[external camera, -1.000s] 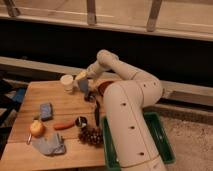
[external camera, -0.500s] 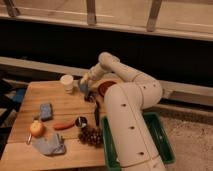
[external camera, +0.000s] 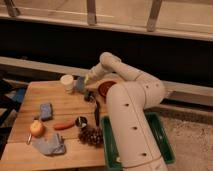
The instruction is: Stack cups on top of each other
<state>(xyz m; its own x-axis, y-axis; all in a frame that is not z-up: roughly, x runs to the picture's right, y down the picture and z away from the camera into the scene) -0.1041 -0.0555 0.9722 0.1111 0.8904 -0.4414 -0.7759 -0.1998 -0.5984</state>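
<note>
Gripper (external camera: pixel 84 81) over the tabletop's (external camera: pixel 60 102) far edge, fingers clenched, apparently on the grey cup (external camera: pixel 79 85). White cup (external camera: pixel 67 82) stands just beside the fingers, unstacked. Grasp likely made; lift and placement remain.
</note>
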